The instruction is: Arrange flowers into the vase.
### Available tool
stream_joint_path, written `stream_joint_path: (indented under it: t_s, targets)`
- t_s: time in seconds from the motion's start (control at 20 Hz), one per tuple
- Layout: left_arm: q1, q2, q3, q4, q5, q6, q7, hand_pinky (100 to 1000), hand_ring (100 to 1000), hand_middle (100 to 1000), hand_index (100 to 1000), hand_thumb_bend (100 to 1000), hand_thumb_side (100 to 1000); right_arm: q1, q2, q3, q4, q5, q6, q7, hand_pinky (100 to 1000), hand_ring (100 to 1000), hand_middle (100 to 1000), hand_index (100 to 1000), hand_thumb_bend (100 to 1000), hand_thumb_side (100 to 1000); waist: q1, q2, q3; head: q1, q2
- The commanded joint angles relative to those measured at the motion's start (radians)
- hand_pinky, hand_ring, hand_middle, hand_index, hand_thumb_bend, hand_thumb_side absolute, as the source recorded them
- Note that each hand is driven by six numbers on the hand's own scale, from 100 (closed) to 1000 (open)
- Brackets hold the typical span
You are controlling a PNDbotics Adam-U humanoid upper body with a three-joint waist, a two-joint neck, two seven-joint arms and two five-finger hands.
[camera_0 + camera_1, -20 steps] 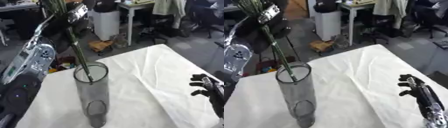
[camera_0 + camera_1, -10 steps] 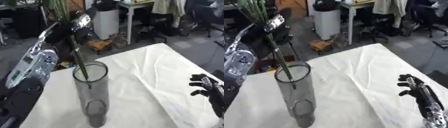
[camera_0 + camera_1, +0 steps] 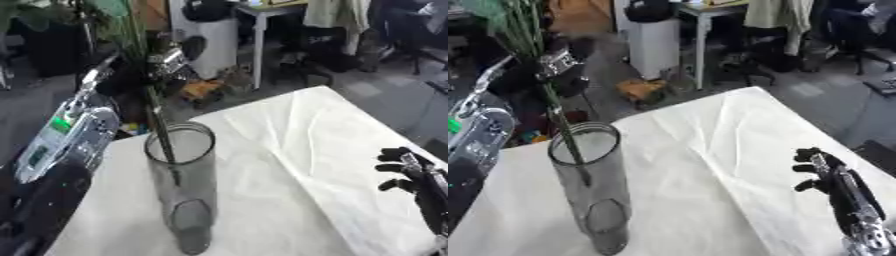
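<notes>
A tall clear glass vase (image 3: 181, 185) stands upright on the white-covered table (image 3: 297, 150), left of centre. Green flower stems (image 3: 158, 127) run from above down through its mouth, their lower ends inside the glass. My left hand (image 3: 168, 62) is just above and behind the vase rim, shut on the stems, and green leaves rise above it out of the top of the view. The blooms are out of sight. My right hand (image 3: 826, 172) rests idle at the lower right near the table's edge, fingers relaxed and holding nothing.
My left forearm (image 3: 66, 135), silver and black, comes in along the left side beside the vase. The table's far corner (image 3: 319, 90) ends above the office floor. Beyond it are a white bin (image 3: 210, 35), a desk and chairs.
My left hand has come down towards the vase rim with the stems, and they now reach deeper into the glass. The right hand has not moved.
</notes>
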State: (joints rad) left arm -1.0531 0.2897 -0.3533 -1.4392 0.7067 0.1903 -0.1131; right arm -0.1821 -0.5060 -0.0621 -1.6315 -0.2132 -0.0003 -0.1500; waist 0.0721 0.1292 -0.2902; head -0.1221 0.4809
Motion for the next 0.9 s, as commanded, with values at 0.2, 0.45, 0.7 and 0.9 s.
stream_joint_path:
  t_s: [0.2,0.45,0.7,0.9]
  targets:
    - [-0.011,0.002,0.003,-0.008,-0.051,-0.033,-0.049,256,205,282,354,820,176,-0.014,-0.02,-0.011,-0.006,0.004,-0.003,0.004,478,712,692,778,100,841,-0.012,-0.013,0.002,-0.004,-0.01]
    - [-0.007,-0.002,0.005,0.002,-0.048,-0.045,-0.051,262,218,283,354,817,175,-0.014,-0.02,-0.012,-0.004,0.003,-0.003,0.004,478,712,692,777,100,841,-0.014,-0.013,0.006,-0.006,-0.011]
    - [-0.006,-0.004,0.009,0.005,-0.045,-0.048,-0.044,299,261,310,382,809,183,-0.015,-0.02,-0.012,-0.004,0.003,-0.004,0.005,478,713,691,777,100,841,-0.015,-0.012,0.009,-0.007,-0.011]
    - [-0.002,0.001,0.01,0.007,-0.063,-0.048,-0.043,355,350,380,445,832,206,-0.014,-0.02,-0.012,-0.003,0.004,-0.004,0.005,478,713,691,778,100,841,-0.016,-0.012,0.011,-0.01,-0.011]
